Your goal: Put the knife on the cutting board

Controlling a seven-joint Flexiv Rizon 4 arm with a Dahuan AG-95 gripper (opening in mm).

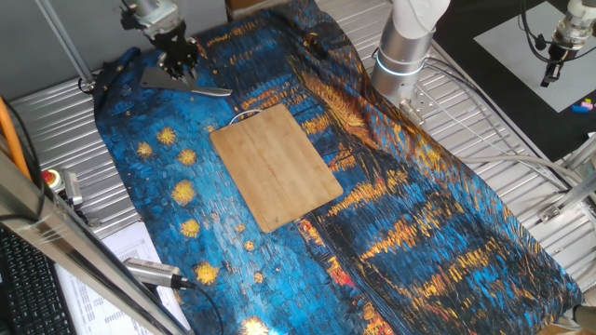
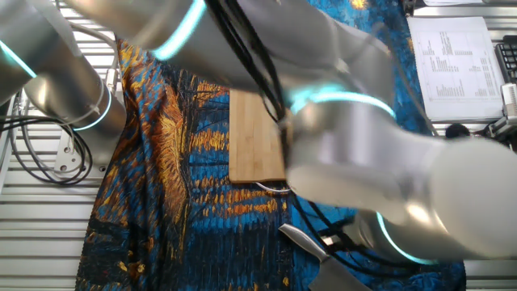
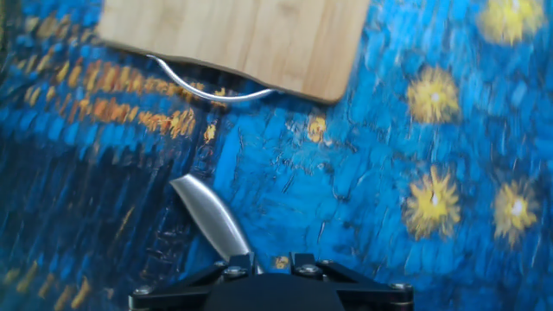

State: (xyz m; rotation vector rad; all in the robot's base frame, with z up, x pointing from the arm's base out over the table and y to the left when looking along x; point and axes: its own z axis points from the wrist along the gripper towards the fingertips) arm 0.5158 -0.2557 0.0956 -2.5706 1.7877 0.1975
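The knife (image 1: 172,82) lies at the far left of the blue painted cloth, grey blade to the left, silvery handle pointing right. My gripper (image 1: 177,65) stands right over it where blade meets handle. In the hand view the handle (image 3: 212,220) runs from the cloth in under my gripper (image 3: 268,259). The jaws stand a narrow gap apart with cloth showing between them. I cannot tell whether they pinch the knife. The bamboo cutting board (image 1: 275,167) lies flat mid-cloth, bare, its wire loop (image 3: 203,86) towards the knife. The board (image 3: 242,39) fills about half of the top of the hand view.
The blurred arm covers much of the other fixed view; the board (image 2: 254,137) and knife (image 2: 303,238) show past it. The arm's base (image 1: 405,46) stands behind the board. A red button (image 1: 51,177), papers (image 1: 130,247) and a silver pen-like tool (image 1: 154,272) lie at the left.
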